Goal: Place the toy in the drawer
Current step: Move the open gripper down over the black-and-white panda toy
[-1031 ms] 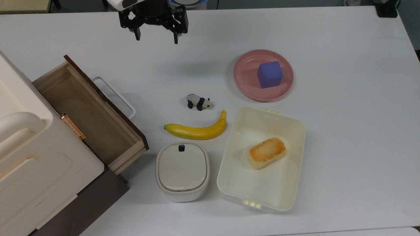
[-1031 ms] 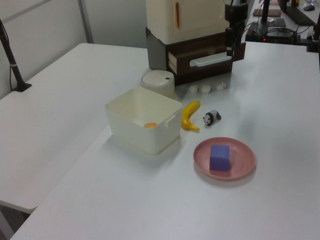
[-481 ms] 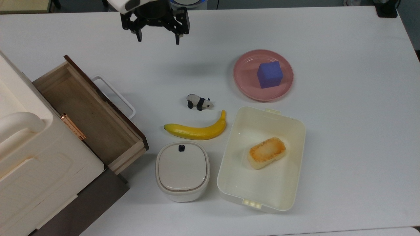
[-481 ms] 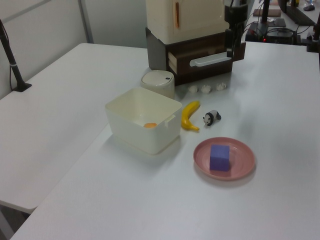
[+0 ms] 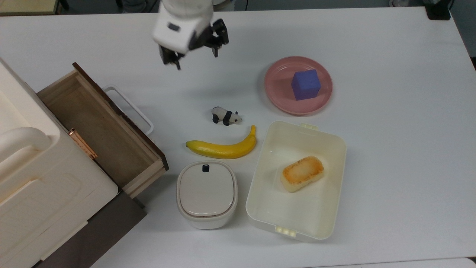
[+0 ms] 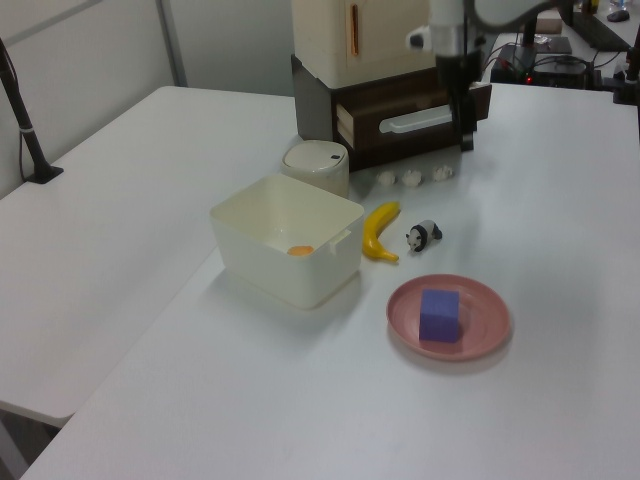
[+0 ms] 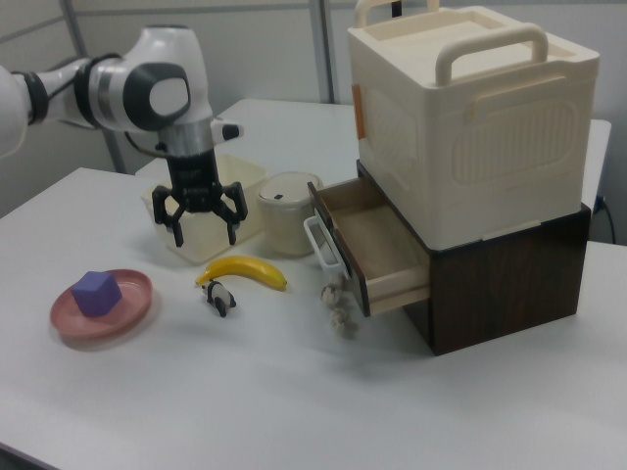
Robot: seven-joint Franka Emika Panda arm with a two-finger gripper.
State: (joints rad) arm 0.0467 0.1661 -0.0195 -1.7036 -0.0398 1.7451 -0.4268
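One risk: the panda [image 5: 226,115] on the worktop [image 5: 390,111] stands just beside the banana [image 5: 223,147]; your spread, empty gripper [image 5: 194,56] hangs well apart, and could clip it descending. The drawer [image 5: 100,126] is open.

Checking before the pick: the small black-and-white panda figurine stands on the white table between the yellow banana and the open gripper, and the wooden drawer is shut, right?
Not quite: the wooden drawer is pulled open, as the top view shows. The rest holds: the small black-and-white panda figurine stands between the yellow banana and the open gripper.
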